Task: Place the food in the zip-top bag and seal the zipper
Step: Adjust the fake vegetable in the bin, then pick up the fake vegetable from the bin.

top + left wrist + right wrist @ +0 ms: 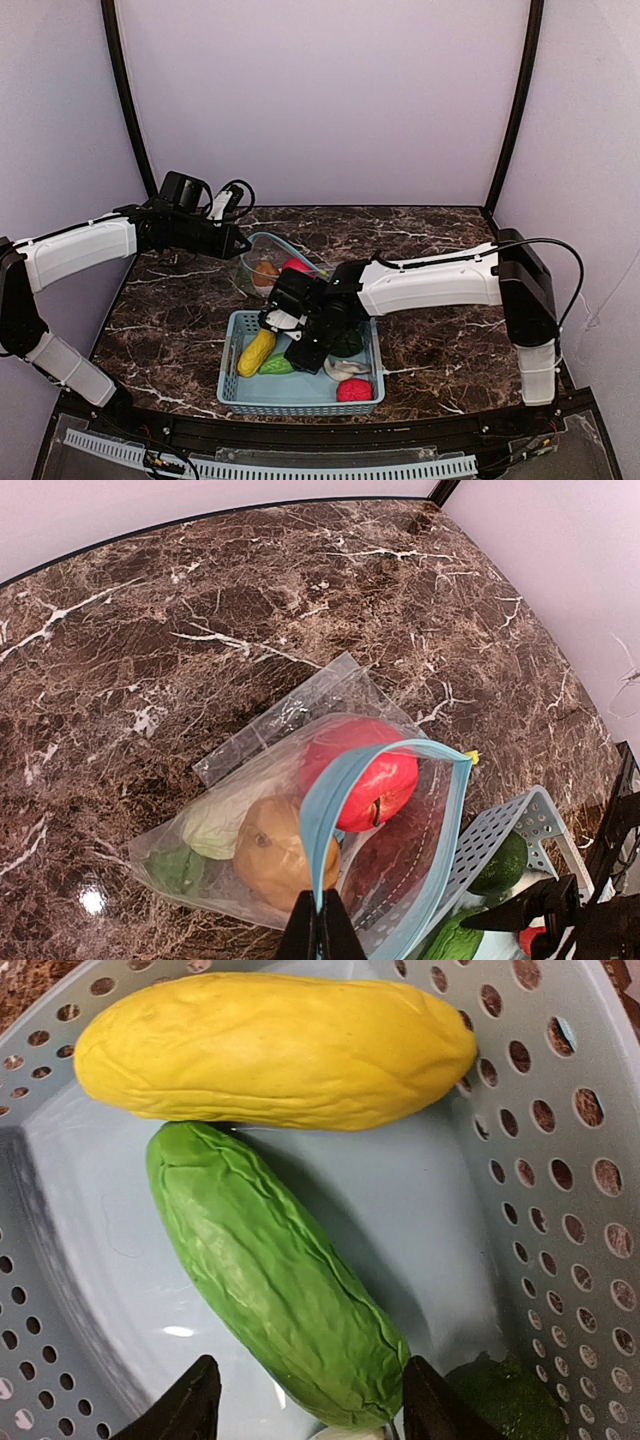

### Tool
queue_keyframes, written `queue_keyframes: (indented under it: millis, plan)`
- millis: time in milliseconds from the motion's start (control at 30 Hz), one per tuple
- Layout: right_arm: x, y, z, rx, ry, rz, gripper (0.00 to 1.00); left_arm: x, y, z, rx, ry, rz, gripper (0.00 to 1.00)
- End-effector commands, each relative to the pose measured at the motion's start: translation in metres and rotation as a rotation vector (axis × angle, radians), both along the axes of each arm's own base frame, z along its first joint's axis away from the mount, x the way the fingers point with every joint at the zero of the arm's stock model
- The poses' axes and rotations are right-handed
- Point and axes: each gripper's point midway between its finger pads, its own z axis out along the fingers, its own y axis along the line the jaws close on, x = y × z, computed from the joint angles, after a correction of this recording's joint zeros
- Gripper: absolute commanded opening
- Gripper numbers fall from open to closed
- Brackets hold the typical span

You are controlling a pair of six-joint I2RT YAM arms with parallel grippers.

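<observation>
From above, the table (pixel 170 320) looks like dark polished stone with white veins. The left gripper (pixel 238 241) is at the edge of a clear bag (pixel 255 258) that lies behind a light blue basket (pixel 300 405). Through the plastic, a brown potato (pixel 265 272) and a red apple (pixel 295 266) are visible. The right gripper (pixel 292 345) hangs low inside the basket, over the yellow corn (pixel 256 352) and the green pod (pixel 277 365). A pale mushroom (pixel 345 368) and a small red fruit (pixel 354 390) with a bumpy skin lie at the basket's right end.

The left wrist camera shows what the top view hides. The left gripper (pixel 320 928) is pinched closed on the bag's (pixel 290 715) blue zipper strip and holds the mouth up in an open loop. Inside the bag, the glossy apple (pixel 365 775), the matt potato (pixel 280 852) and a white radish (pixel 218 825) lie close together, with one more green piece at the far corner. The perforated basket (pixel 495 825) stands just beside the bag, and a dark green fruit (pixel 505 860) is in it.

The right wrist camera looks straight into the basket (pixel 570 1210), smooth plastic with rows of round holes. The corn (pixel 270 1050) is long and wrinkled. The pod (pixel 275 1280) touches it and has fine ridges. The right gripper (pixel 305 1415) is wide, with its black fingers (pixel 190 1410) on either side of the pod's lower end. I cannot tell if they touch it.
</observation>
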Motion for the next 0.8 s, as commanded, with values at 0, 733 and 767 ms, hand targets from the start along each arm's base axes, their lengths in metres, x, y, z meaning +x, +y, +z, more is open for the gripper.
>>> queue_keyframes:
  millis: [0, 733, 767]
  plan:
    - [-0.017, 0.016, 0.019, 0.089, 0.016, 0.1, 0.65, -0.004, 0.0, -0.001, -0.004, 0.001, -0.009, 0.01]
    - [-0.017, 0.022, -0.022, 0.039, -0.014, 0.245, 0.62, -0.004, -0.001, -0.002, -0.004, 0.006, -0.011, 0.01]
    - [-0.017, 0.022, -0.023, 0.038, -0.014, 0.245, 0.62, -0.004, -0.001, -0.002, -0.003, 0.005, -0.011, 0.01]
